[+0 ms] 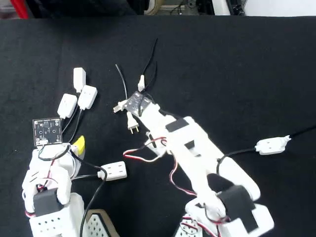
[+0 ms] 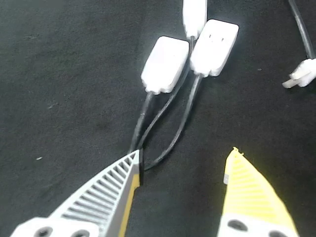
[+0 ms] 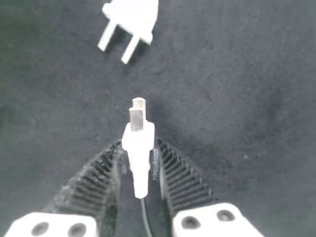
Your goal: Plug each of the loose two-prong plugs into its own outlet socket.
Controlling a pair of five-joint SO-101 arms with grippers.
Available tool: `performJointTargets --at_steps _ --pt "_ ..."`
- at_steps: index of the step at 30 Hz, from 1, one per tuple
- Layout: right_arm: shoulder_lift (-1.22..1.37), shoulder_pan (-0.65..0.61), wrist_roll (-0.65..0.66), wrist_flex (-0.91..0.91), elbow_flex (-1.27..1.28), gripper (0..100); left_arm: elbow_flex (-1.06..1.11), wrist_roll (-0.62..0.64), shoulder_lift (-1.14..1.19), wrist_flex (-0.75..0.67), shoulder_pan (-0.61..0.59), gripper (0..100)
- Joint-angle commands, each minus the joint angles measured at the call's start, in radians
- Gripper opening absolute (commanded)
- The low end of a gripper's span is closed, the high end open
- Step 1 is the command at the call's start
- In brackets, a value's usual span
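Right gripper clamping plug by body, prongs pointing forward, likely readying insertion. Left gripper gaping open, hovering near outlet sockets.

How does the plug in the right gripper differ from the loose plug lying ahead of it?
The held plug is clamped in the right gripper; the loose plug lies untouched on the table. The held plug's prongs look stacked; the loose plug's lie side by side. Both are white two-prong.
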Motion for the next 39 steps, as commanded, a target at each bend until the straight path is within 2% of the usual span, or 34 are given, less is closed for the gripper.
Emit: performJointTargets --at_steps 1,10,14,18,23,39 --pt "-0.124 -0.052 0.009 0.054 -0.068 1.2 -0.033 0.038 -0.003 -0.018 0.062 28" --pt "-0.329 -0.255 -0.054 0.092 -0.068 1.2 -0.14 0.313 -0.003 -0.054 0.255 28" --pt "-0.409 -0.282 -0.14 0.063 -0.036 1.2 -0.13 0.341 -0.003 -0.132 0.378 28" --pt "-0.515 -0.282 -0.192 -0.012 0.05 1.2 -0.077 0.344 -0.003 -0.219 0.446 28" --pt "-0.61 -0.287 -0.212 -0.031 0.107 1.2 -0.084 0.344 -0.003 -0.227 0.464 28" --pt "-0.622 -0.285 -0.226 -0.023 0.101 1.2 -0.031 0.333 -0.003 -0.261 0.458 28"
